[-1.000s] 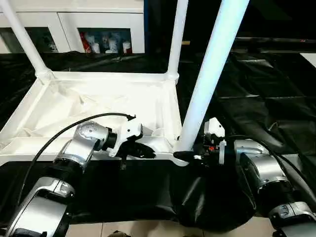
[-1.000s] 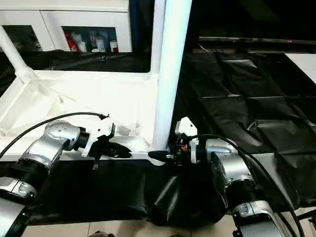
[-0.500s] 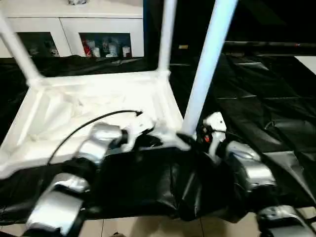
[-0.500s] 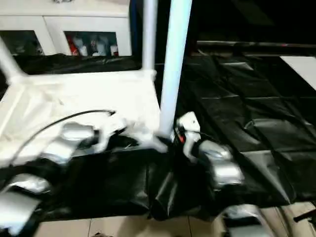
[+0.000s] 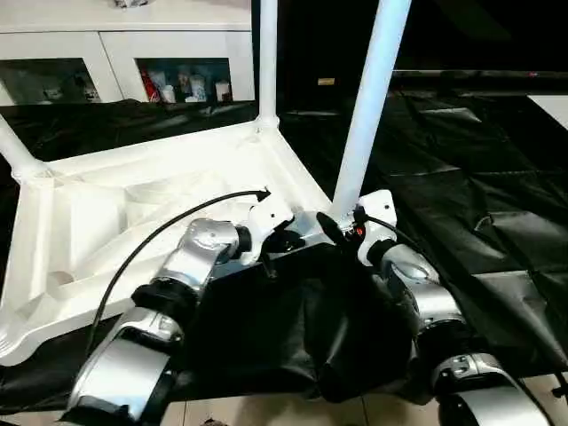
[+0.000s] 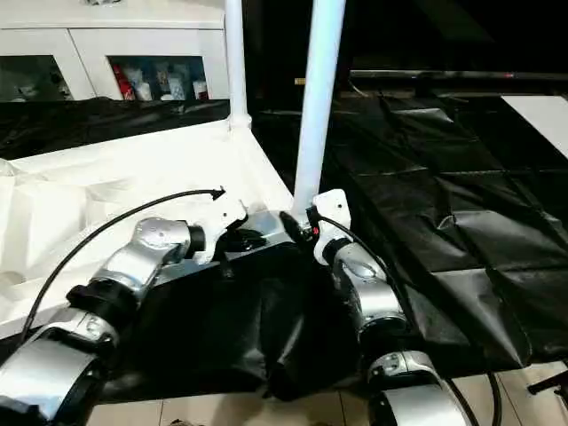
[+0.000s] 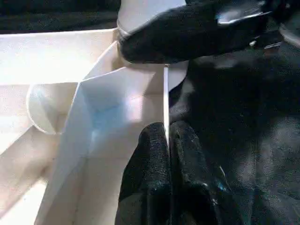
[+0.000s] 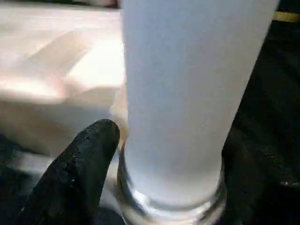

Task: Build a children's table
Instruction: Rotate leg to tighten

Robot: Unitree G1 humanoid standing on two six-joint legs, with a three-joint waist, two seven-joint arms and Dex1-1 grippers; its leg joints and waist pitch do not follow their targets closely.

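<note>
The children's table lies upside down, its white ribbed top (image 5: pixel 133 204) slanting across the black sheet. Three legs stand up from its corners: near right (image 5: pixel 368 98), far right (image 5: pixel 267 53) and left (image 5: pixel 13 151). My left gripper (image 5: pixel 286 240) is shut on the thin near rim of the top (image 7: pixel 165 93), just left of the near right corner socket. My right gripper (image 5: pixel 342 222) is open at the foot of the near right leg (image 8: pixel 187 93). One black finger (image 8: pixel 93 150) stands on each side, close to the leg.
Black plastic sheeting (image 5: pixel 461 177) covers the work surface, and a fold of it (image 5: pixel 337 337) bunches up under my forearms. A white cabinet with bottles (image 5: pixel 177 84) stands at the back. Pale floor tiles (image 5: pixel 266 413) show along the near edge.
The table top has swung round: its near right corner moved away from me and its left end came nearer. Both grippers went with that corner. The right fingers spread a little.
</note>
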